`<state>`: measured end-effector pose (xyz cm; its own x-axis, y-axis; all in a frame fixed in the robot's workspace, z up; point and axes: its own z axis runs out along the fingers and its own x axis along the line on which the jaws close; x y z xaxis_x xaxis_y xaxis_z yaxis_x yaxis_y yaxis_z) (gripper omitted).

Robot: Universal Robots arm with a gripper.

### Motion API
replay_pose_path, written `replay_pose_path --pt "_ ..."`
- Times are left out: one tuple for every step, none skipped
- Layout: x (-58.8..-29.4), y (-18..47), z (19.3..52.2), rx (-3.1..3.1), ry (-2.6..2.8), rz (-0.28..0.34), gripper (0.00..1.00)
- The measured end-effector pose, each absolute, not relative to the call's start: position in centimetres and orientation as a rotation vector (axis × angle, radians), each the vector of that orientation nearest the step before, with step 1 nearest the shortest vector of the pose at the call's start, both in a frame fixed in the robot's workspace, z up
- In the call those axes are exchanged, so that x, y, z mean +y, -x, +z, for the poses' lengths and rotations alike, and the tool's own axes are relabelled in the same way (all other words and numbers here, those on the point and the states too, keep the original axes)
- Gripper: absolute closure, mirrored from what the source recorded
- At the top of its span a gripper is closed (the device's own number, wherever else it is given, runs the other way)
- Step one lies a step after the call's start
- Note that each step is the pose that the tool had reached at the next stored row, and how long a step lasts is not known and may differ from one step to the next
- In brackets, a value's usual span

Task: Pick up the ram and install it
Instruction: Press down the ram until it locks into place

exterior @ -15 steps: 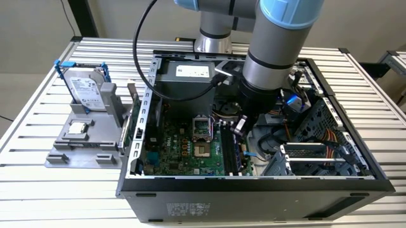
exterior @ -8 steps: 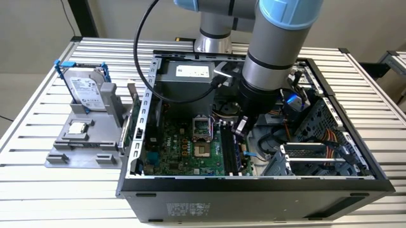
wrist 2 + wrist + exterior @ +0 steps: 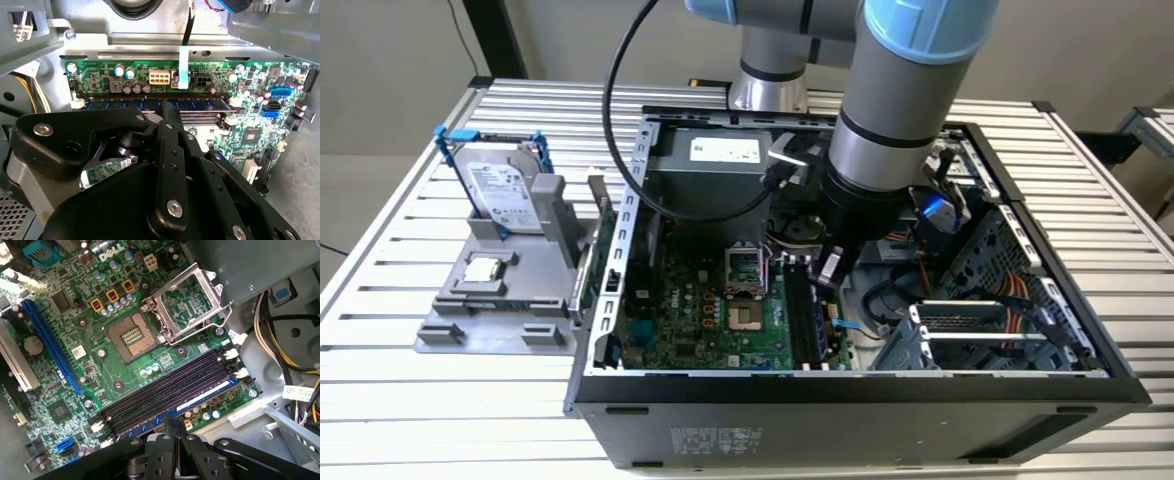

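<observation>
The ribbed metal worktop carried an open black steel computer case, its sheet walls boxing the arm in with cables and a drive cage crowding the exterior view's right. Inside lay the green motherboard, studded with capacitors, an open square processor socket and a hinged silver frame beside it. And there was the ram, a thin dark blue stick, sitting along the outermost of the long black slots, right by the board's edge and the grey case wall. The matte black claw, bolted and angular, was narrowed to a tip pressing on the ram's top edge; whether it gripped, I couldn't tell.
</observation>
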<state>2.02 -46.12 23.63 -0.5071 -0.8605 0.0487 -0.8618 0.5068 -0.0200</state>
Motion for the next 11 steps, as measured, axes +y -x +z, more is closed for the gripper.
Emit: replay_pose_path --pt "-46.11 -2.02 23.63 -2.695 -1.55 0.065 1.0" --pt "-46.1 -2.02 23.63 -2.691 -1.556 0.065 1.0" --pt "-46.09 -2.02 23.63 -2.687 -1.563 0.065 1.0" --pt "-46.09 -2.02 23.64 -2.683 -1.571 0.065 1.0" --pt "-46.08 -2.02 23.63 -2.678 -1.58 0.065 1.0" --pt "-46.07 -2.02 23.63 -2.672 -1.591 0.065 1.0" --pt "-46.06 -2.02 23.64 -2.665 -1.602 0.066 1.0" --pt "-46.05 -2.01 23.63 -2.658 -1.614 0.066 1.0" --pt "-46.05 -2.01 23.63 -2.651 -1.627 0.066 1.0" --pt "-46.05 -2.01 23.64 -2.643 -1.639 0.066 1.0" --pt "-46.04 -2.01 23.64 -2.636 -1.651 0.066 1.0"
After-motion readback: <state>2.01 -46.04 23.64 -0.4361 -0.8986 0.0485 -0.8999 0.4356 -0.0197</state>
